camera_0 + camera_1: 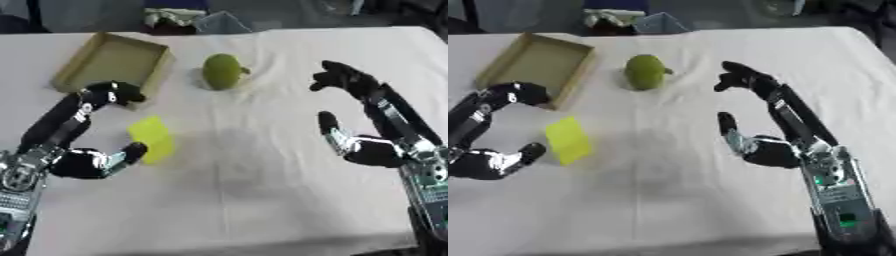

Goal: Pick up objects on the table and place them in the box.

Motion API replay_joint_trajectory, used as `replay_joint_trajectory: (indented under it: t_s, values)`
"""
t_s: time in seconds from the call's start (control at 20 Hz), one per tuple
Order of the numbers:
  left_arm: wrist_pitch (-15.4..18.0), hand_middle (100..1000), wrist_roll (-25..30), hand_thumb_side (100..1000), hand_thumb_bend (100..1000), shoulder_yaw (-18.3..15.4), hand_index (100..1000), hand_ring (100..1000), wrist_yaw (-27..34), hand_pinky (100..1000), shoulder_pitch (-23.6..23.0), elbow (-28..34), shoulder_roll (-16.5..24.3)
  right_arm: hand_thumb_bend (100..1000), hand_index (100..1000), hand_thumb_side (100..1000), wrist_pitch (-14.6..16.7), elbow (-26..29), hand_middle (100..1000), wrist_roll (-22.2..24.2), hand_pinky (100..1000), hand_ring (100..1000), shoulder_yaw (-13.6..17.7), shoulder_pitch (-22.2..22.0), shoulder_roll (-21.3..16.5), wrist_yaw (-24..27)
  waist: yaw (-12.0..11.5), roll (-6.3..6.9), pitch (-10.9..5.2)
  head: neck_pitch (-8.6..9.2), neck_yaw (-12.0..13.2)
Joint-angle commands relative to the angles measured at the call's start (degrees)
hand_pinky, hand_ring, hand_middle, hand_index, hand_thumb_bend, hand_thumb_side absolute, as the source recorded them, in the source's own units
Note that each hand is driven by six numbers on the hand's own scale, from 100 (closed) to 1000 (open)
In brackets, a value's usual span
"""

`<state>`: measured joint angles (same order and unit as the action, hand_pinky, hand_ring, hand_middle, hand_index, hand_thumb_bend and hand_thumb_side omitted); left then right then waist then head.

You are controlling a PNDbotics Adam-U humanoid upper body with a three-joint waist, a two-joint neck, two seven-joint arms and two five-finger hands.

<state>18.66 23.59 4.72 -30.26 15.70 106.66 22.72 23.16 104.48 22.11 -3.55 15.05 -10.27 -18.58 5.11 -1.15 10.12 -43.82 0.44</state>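
A shallow cardboard box (114, 61) lies open at the table's far left. To its right rests a green rounded fruit (223, 71). A yellow block (153, 139) sits on the white cloth in front of the box. My left hand (79, 162) is open just left of the block. Its thumb tip is close to the block's left edge, and its fingers (112, 94) arch up to the box's near corner. My right hand (378, 152) is open at the right. Its fingers (344, 77) stretch toward the fruit but stay apart from it. Neither hand holds anything.
The white tablecloth (254, 200) spreads bare across the middle and front. Past the far edge lie a pale bundle (175, 17) and a blue-grey thing (219, 22). The table's front edge runs along the bottom of both views.
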Motion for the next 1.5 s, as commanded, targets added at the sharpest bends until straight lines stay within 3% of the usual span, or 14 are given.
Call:
replay_joint_trajectory:
  t_s: [0.05,0.25,0.55,1.5]
  values:
    - [-0.75,763,2.02,690,504,1.62,850,879,-3.48,808,2.08,-0.06,4.34,100,969,374,0.0,0.69,706,-0.18,877,874,0.14,0.37,-0.68,-0.25,0.13,0.24,-0.99,-0.3,-0.14]
    - [-1.21,768,4.42,689,521,3.57,856,878,-6.58,815,4.12,-3.04,6.87,100,969,373,0.04,0.64,707,-0.1,877,874,0.06,0.34,-0.79,-0.33,0.32,0.44,-1.11,-0.3,-0.36]
    - [-2.92,770,4.04,680,544,4.72,861,871,-10.58,824,5.44,-7.77,7.52,100,969,373,0.06,0.6,707,-0.05,878,874,0.01,0.29,-0.88,-0.36,0.5,0.66,-1.2,-0.3,-0.42]
    - [-8.41,776,-5.91,665,546,6.51,873,865,-19.97,821,8.42,-17.01,4.29,100,969,367,0.01,0.61,706,0.19,878,874,0.0,0.11,-0.82,-0.33,0.72,0.82,-1.2,-0.3,-0.27]
